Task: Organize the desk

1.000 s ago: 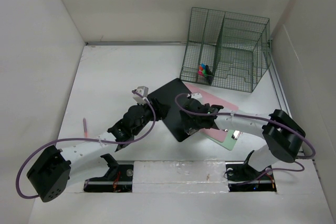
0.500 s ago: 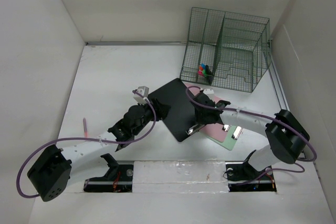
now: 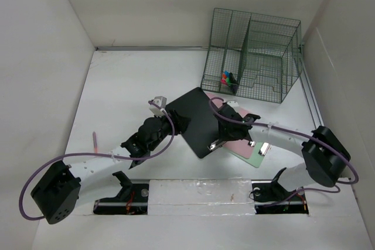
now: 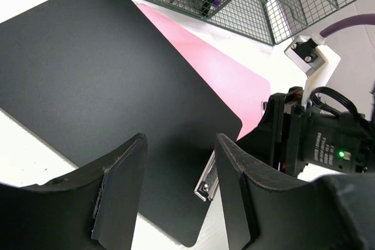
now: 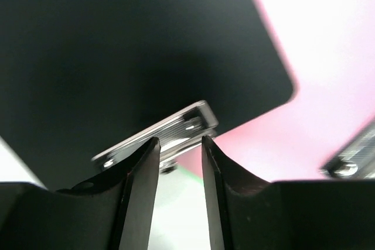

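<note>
On the white desk (image 3: 117, 86) a black clipboard (image 3: 196, 118) lies skewed on top of a pink clipboard (image 3: 237, 143) and a green one (image 3: 256, 157). My right gripper (image 3: 218, 142) is at the black board's near right edge. In the right wrist view its jaws (image 5: 176, 141) are part open just above that board's metal clip (image 5: 181, 122), not yet gripping it. My left gripper (image 3: 176, 123) hovers at the board's left corner, and in its wrist view the gripper (image 4: 179, 143) stands open with nothing between the fingers. The black clipboard (image 4: 99, 68) and its clip (image 4: 205, 181) lie beyond them.
A dark green wire-mesh rack (image 3: 252, 57) stands at the back right with coloured markers (image 3: 227, 78) in one compartment. A pink pen (image 3: 94, 142) lies near the left wall. White walls close in on three sides. A second metal clip (image 3: 263, 149) belongs to the lower boards.
My right gripper's jaws have come from wide open to part open over the black clipboard's clip, and its wrist has shifted slightly right. The left arm has stayed put.
</note>
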Robot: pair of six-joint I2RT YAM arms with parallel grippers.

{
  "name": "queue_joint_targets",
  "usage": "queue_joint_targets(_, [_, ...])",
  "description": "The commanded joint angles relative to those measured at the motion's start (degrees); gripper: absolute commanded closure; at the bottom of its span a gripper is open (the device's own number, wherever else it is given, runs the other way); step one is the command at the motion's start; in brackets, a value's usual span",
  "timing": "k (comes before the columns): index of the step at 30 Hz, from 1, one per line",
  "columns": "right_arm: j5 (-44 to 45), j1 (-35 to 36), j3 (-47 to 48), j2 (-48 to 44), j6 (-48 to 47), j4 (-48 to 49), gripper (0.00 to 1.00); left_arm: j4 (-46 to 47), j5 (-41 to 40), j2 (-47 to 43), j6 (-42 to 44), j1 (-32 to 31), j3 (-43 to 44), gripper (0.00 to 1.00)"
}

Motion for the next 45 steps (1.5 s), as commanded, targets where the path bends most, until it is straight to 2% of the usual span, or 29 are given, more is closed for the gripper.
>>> queue_joint_targets(1, [-3.6,2.4,2.4,-1.2,2.3,1.9,0.59,2.8,0.8,0.3,-0.1,0.2,-0.7,0.55])
queue_joint_targets(7, [-7.2,5.1,2.9,3.3,6.5,5.3,0.54,2.8,0.8,0.2,-0.1,0.2,-0.7,0.55])
queue_joint_targets(9, [-6.0,5.1,3.2,4.4,7.4,4.9,0.52,2.8,0.8,0.0,-0.1,0.2,-0.7,0.55])
queue_joint_targets(14, [-1.8,5.1,4.3,6.4,11.5,4.8,0.54,2.7,0.7,0.0,-0.1,0.2,-0.7,0.55])
queue_joint_targets(20, [1.0,4.0,3.8,7.7,14.7,4.8,0.62,2.7,0.8,0.1,0.0,0.2,-0.6,0.55])
queue_joint_targets(22, [4.3,4.0,4.4,9.3,16.2,2.1,0.70,2.8,0.8,0.1,0.0,0.2,-0.6,0.55])
queue_joint_targets(29, [8.2,4.0,5.0,11.5,17.9,-0.6,0.77,2.8,0.6,0.5,0.0,0.2,-0.5,0.55])
queue_joint_targets(30, [8.7,4.0,5.6,12.6,18.2,-1.1,0.75,2.7,0.5,0.7,0.0,0.2,-0.5,0.55])
queue_joint_targets(34, [10.3,4.0,7.2,15.0,18.5,-2.4,0.44,2.7,0.2,1.1,0.0,0.2,-0.4,0.55])
queue_joint_targets(35, [10.5,4.0,7.4,15.2,18.3,-2.2,0.44,2.7,0.1,1.1,0.0,0.2,-0.4,0.55])
queue_joint_targets(36, [10.5,4.0,7.5,15.6,18.0,-2.1,0.45,2.8,0.0,1.2,0.0,0.2,-0.5,0.55])
queue_joint_targets(37, [10.9,4.0,8.1,16.0,17.9,-2.3,0.56,2.7,0.0,1.2,0.0,0.2,-0.3,0.55])
queue_joint_targets(39, [11.5,4.0,9.0,16.6,17.9,-3.0,0.69,2.6,-0.4,1.3,0.0,0.2,-0.4,0.55])
queue_joint_targets(40, [12.1,4.0,9.5,17.3,17.9,-3.3,0.81,2.6,-0.4,1.3,0.1,0.2,-0.3,0.55])
queue_joint_targets(45, [13.5,4.0,9.5,16.6,17.9,-4.9,0.97,2.3,-0.8,1.2,0.1,0.2,-0.2,0.55])
